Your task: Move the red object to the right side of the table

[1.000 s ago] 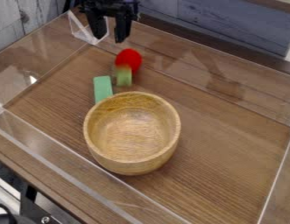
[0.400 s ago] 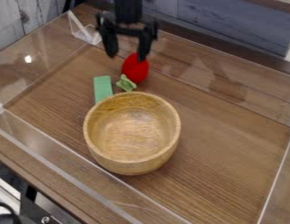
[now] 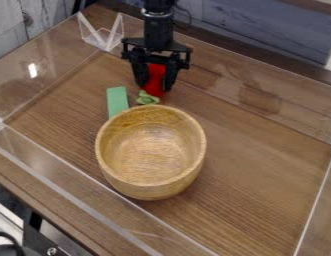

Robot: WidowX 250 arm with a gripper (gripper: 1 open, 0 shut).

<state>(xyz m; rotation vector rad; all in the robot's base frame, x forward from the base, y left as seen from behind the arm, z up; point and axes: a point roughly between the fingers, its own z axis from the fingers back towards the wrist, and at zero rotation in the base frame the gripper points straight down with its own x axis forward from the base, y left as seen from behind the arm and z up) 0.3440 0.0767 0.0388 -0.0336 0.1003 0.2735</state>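
A: Where does the gripper (image 3: 156, 79) stand?

B: Pointing straight down over the far-left part of the table (image 3: 261, 150), low to the wood. Its two dark fingers (image 3: 133, 72) sit on either side of the red object (image 3: 156, 77), which shows bright between them.

A: Pinching it?

B: Looks that way. The jaws are drawn in close against the red sides, neither spread wide nor pressed together. Whether the pads bite firmly I cannot tell from this angle.

A: And the fruit itself?

B: On the tabletop or barely above it, hard to say which. Its light-green leafy end (image 3: 146, 98) pokes out below the fingers, toward the wooden bowl (image 3: 152, 150). A flat green strip (image 3: 117, 101) lies just to its left, its near end meeting the bowl's rim.

A: So which step?

B: The grasp, by my reading. Carry not begun; the fruit sits well left of where it must go.

A: Next move?

B: A sure grip first, then a lift high enough to clear the bowl, then travel rightward across open wood. A rounded toy may roll out of the jaws if pinched off-centre. The clear acrylic wall (image 3: 312, 215) bounds the right edge, so set down short of it.
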